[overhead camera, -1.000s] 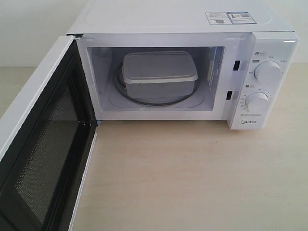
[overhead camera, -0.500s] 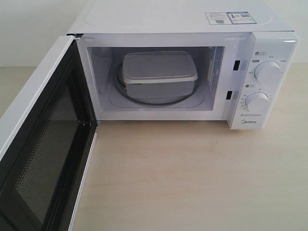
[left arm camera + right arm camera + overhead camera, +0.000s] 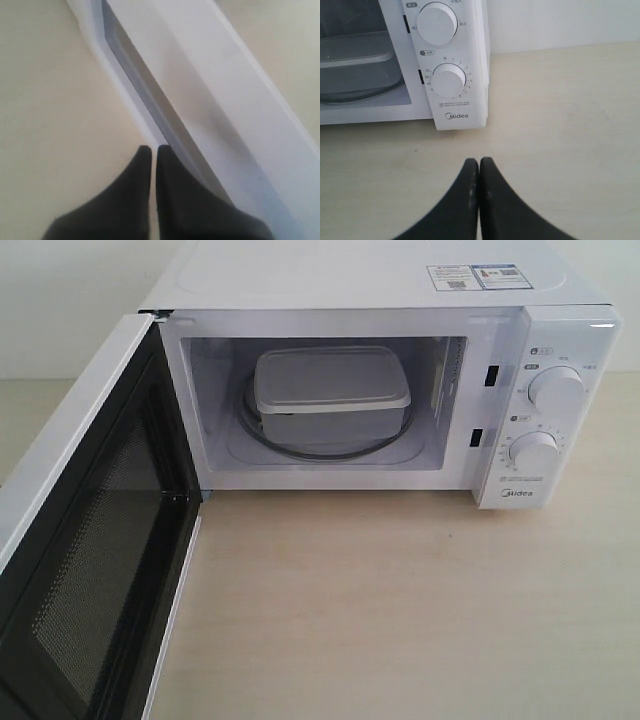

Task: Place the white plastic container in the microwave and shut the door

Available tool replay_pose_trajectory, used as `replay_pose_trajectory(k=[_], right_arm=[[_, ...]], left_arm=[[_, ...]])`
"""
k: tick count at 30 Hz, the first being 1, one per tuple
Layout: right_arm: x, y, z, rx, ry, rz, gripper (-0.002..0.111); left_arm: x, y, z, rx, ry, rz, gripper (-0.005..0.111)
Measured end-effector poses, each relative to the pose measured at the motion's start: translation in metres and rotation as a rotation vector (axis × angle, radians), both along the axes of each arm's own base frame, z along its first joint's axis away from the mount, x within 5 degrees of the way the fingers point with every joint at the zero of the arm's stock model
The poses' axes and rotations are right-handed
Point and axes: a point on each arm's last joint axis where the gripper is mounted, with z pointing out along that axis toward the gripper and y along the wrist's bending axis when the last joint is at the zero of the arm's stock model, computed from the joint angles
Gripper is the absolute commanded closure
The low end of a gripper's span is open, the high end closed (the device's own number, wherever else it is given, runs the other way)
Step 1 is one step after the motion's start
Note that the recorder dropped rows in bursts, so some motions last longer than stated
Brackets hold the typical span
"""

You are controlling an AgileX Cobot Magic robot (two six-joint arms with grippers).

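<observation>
The white plastic container point(image 3: 330, 392) sits lidded on the glass turntable inside the microwave point(image 3: 380, 280), apart from both grippers. The door point(image 3: 85, 530) stands swung wide open toward the front left, its dark mesh window facing inward. Neither gripper shows in the exterior view. In the left wrist view my left gripper point(image 3: 154, 149) is shut with nothing in it, its tips right beside the door's outer edge point(image 3: 200, 85) and bar handle. In the right wrist view my right gripper point(image 3: 479, 161) is shut and empty over the tabletop, a short way in front of the microwave's dial panel point(image 3: 449, 79).
The microwave stands on a pale wooden tabletop point(image 3: 400, 610) against a white wall. Two round dials point(image 3: 556, 390) sit on the right panel. The open door takes up the front-left side of the table.
</observation>
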Motion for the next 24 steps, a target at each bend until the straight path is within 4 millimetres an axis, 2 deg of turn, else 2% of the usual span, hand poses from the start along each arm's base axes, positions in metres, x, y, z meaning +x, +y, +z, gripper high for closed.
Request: replay_pose_trajectory(k=[5,17,24], right_arm=[[0.000,0.000,0.000,0.000,0.000,0.000,0.108],[0.000,0.000,0.000,0.000,0.000,0.000,0.108],[0.000,0.000,0.000,0.004,0.000,-0.001,0.108]], left_arm=[[-0.007,-0.017,-0.012,0.004,0.025,-0.104,0.102],[-0.018,-0.059,-0.005,-0.093,-0.061,-0.294,0.102],[-0.010,-0.085,-0.009,-0.145,-0.104,-0.328,0.102]])
